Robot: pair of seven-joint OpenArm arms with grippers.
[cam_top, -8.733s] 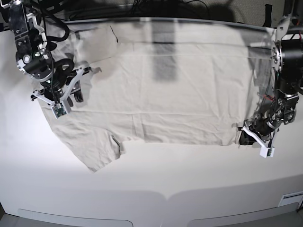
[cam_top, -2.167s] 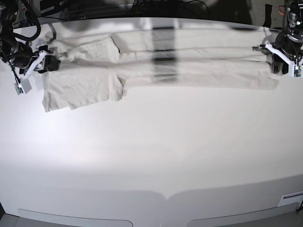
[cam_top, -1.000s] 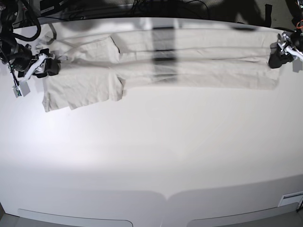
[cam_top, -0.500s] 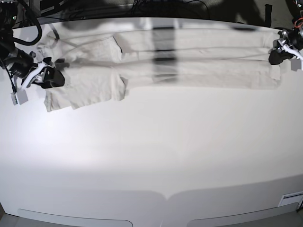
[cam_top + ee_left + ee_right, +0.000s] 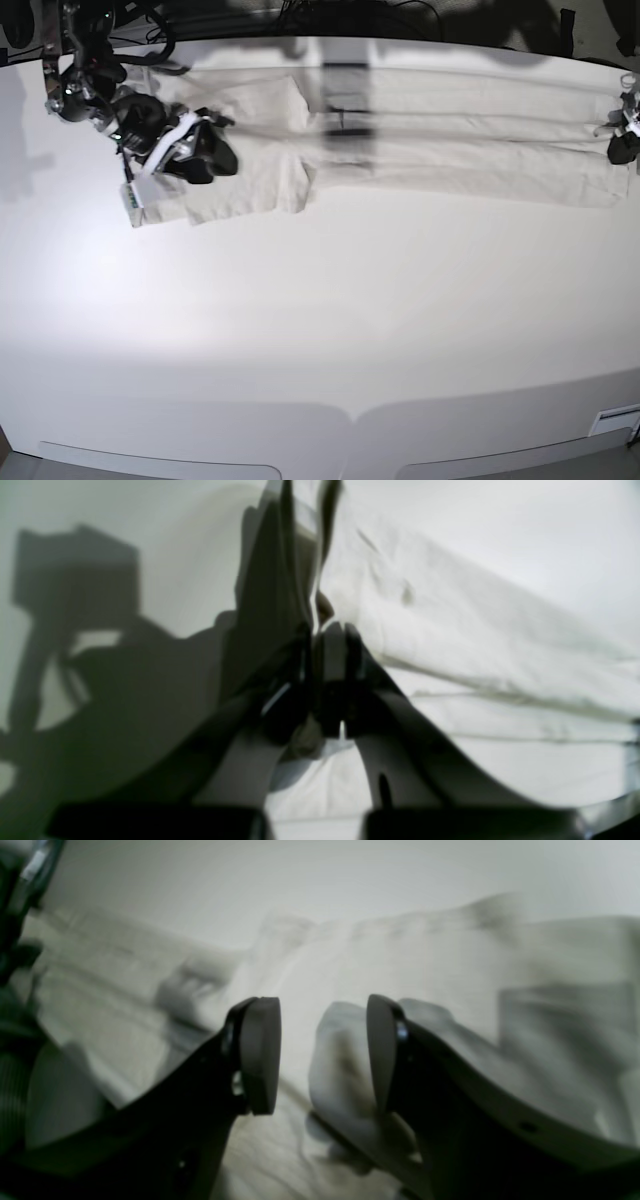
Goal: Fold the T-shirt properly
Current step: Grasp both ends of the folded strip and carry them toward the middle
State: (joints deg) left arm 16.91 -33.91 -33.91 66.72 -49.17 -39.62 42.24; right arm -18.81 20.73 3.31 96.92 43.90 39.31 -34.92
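Across the table's far edge, the T-shirt (image 5: 450,140) stretches between clamped left pincer (image 5: 622,148) and gaping right pincer (image 5: 205,155).

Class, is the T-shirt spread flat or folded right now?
Folded: the T-shirt lies as a long doubled band, one sleeve sticking out near the right gripper.

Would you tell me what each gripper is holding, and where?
The left gripper pinches the T-shirt at its end edge; the right gripper is open, holding nothing.
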